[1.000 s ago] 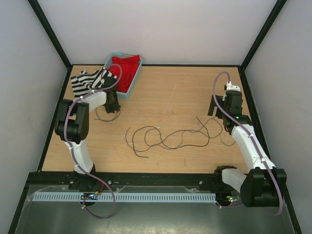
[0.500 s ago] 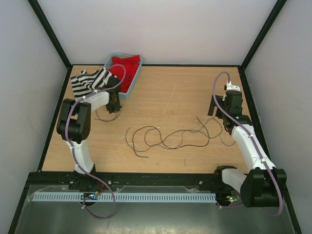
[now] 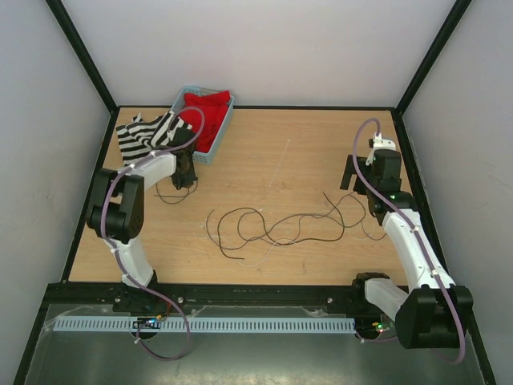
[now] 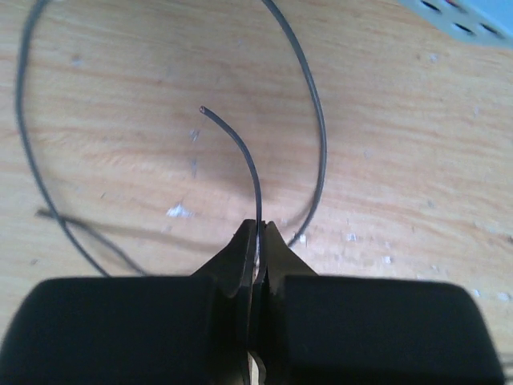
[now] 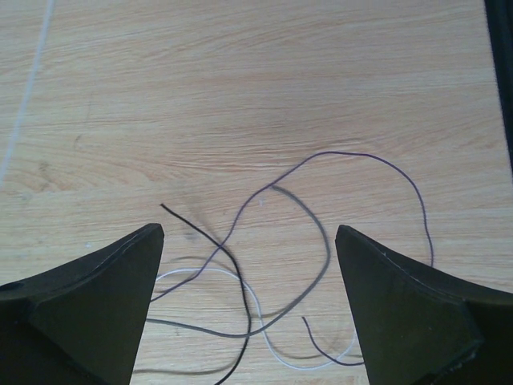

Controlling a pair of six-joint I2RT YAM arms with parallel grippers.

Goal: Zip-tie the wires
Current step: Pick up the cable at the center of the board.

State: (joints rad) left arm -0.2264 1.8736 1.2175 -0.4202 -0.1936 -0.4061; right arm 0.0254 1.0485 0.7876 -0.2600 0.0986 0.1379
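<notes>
Several thin wires (image 3: 272, 227), mostly black with a pale one, curl in loose loops across the middle of the wooden table. A separate black wire loop (image 3: 170, 195) lies at the left. My left gripper (image 3: 186, 178) is shut on this black wire (image 4: 248, 160), whose free end curves up out of the closed jaws. My right gripper (image 3: 358, 178) is open and empty, above the right ends of the wires (image 5: 264, 265). A thin pale strip (image 3: 280, 164), possibly a zip tie, lies on the table at mid back.
A light blue basket (image 3: 216, 144) with a red cloth (image 3: 207, 112) stands at the back left. A black and white striped cloth (image 3: 144, 132) lies beside it. The basket's corner (image 4: 469, 20) shows in the left wrist view. Black frame rails edge the table.
My left arm has shifted slightly to the left and front near the basket, gripper still on the wire loop. The right arm has barely moved.
</notes>
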